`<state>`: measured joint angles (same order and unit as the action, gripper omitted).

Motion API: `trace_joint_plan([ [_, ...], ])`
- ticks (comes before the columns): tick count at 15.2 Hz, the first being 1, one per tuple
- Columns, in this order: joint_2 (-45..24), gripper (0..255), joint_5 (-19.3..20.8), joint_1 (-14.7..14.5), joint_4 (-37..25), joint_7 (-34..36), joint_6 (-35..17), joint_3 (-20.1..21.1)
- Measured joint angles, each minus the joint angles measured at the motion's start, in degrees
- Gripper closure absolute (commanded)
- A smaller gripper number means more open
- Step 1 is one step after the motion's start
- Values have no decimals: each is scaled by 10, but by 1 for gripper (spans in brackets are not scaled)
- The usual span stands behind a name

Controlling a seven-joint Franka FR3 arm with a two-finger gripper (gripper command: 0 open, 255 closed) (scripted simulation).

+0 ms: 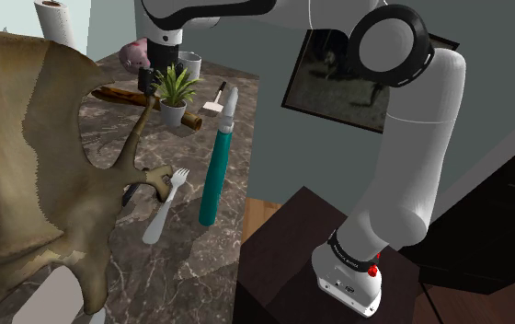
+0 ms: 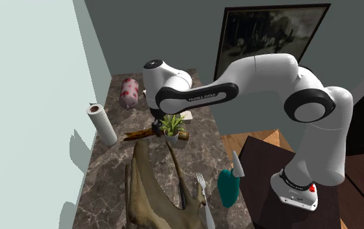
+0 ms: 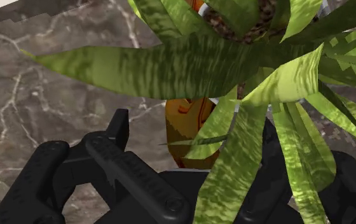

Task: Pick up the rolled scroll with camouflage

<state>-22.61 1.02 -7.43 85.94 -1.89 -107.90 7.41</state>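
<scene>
The scroll (image 3: 180,121) is laid flat on the counter (image 3: 43,127) beside the plant (image 3: 189,63), directly below the gripper (image 3: 194,124). The fingers (image 3: 121,126) are held apart across its long axis, apparently without contact.

Dark marbled desk (image 1: 191,267) and its load.
We see a dinosaur figure (image 1: 26,156), fork (image 1: 164,207), teal tool (image 1: 217,161), potted plant (image 1: 175,92), brown scroll (image 1: 118,93) and paper-towel roll (image 2: 101,123) resting on it.

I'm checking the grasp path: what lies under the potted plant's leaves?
An orange-brown scroll lying on the marble counter, showing between the leaves. Most of its length is covered by them.
</scene>
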Motion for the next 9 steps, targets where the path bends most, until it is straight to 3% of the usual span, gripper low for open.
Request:
trace_joint_plan([
  [1, 1, 0, 0, 0, 7, 1, -7, 0],
  [2, 0, 255, 0, 0, 9, 1, -9, 0],
  [9, -1, 255, 0, 0, 9, 0, -12, 0],
])
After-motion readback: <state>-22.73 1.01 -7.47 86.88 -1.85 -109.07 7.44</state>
